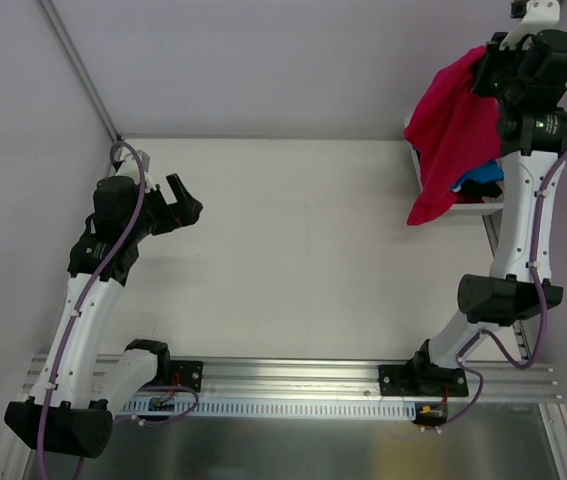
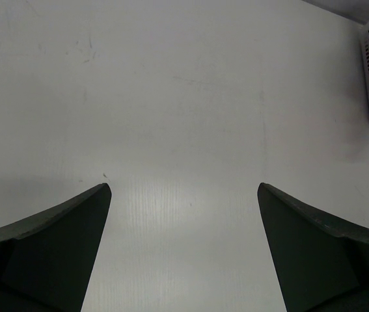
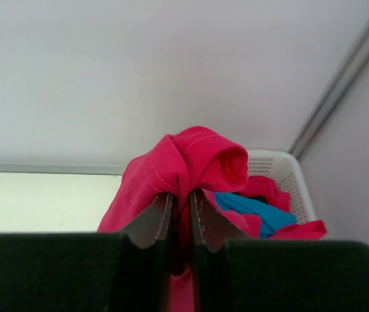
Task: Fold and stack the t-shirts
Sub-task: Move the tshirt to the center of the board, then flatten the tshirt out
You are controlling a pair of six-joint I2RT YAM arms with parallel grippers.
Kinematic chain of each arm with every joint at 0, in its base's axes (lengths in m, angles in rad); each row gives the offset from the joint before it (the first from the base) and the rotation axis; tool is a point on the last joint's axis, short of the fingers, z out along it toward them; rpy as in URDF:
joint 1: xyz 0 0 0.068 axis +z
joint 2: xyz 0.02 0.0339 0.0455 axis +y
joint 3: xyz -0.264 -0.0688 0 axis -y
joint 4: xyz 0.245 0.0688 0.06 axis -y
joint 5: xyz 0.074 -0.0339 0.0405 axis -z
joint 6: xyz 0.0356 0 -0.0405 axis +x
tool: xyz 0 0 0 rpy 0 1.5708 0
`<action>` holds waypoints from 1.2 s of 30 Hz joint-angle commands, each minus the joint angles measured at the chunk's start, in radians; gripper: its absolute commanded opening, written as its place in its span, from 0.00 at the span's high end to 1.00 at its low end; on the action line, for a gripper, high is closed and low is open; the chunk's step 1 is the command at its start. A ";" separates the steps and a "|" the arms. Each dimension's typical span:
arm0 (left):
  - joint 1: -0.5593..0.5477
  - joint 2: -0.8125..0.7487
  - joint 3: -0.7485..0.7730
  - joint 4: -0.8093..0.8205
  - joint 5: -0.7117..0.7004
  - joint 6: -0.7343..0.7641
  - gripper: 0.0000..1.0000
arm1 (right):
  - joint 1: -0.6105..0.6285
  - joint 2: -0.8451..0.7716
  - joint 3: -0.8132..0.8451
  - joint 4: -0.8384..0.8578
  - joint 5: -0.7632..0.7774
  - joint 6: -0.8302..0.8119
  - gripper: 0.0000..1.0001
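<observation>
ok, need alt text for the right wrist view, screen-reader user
The right gripper is clamped shut on a bunched fold of the crimson-red t-shirt, which bulges up above it. Behind, a white slatted basket holds a blue t-shirt, with the pale table at left and a plain wall beyond.

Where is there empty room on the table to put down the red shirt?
The wide middle of the table, between the left gripper and the basket, is bare. The far right corner is crowded: the basket, with the red t-shirt hanging from the right gripper above it.
</observation>
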 commanded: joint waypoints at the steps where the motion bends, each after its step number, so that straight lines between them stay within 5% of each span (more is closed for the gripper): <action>1: 0.005 -0.038 0.015 0.028 -0.082 -0.026 0.01 | 0.107 -0.006 0.032 0.026 -0.057 0.002 1.00; 10: 0.018 -0.089 -0.025 0.020 -0.238 -0.060 0.01 | 0.625 -0.002 -0.027 -0.069 0.044 -0.008 1.00; 14: 0.022 -0.110 -0.034 0.012 -0.278 -0.041 0.01 | 0.744 -0.028 -0.168 -0.019 0.069 0.041 1.00; 25: 0.025 -0.181 -0.059 -0.006 -0.338 0.000 0.01 | 0.818 0.038 -0.726 0.377 0.006 0.159 1.00; 28: 0.024 -0.178 -0.068 -0.006 -0.279 0.020 0.01 | 0.818 0.175 -0.767 0.345 0.005 0.199 1.00; 31: 0.024 -0.176 -0.085 -0.008 -0.219 0.057 0.01 | 0.821 0.245 -0.637 0.205 -0.037 0.192 0.51; 32: 0.024 -0.176 -0.091 -0.008 -0.200 0.068 0.01 | 0.825 0.238 -0.617 0.192 -0.044 0.174 0.23; 33: 0.024 -0.176 -0.103 -0.008 -0.191 0.075 0.01 | 0.828 0.227 -0.591 0.173 -0.025 0.172 0.08; 36: 0.024 -0.173 -0.114 -0.006 -0.183 0.086 0.01 | 0.828 0.161 -0.584 0.171 0.005 0.160 0.01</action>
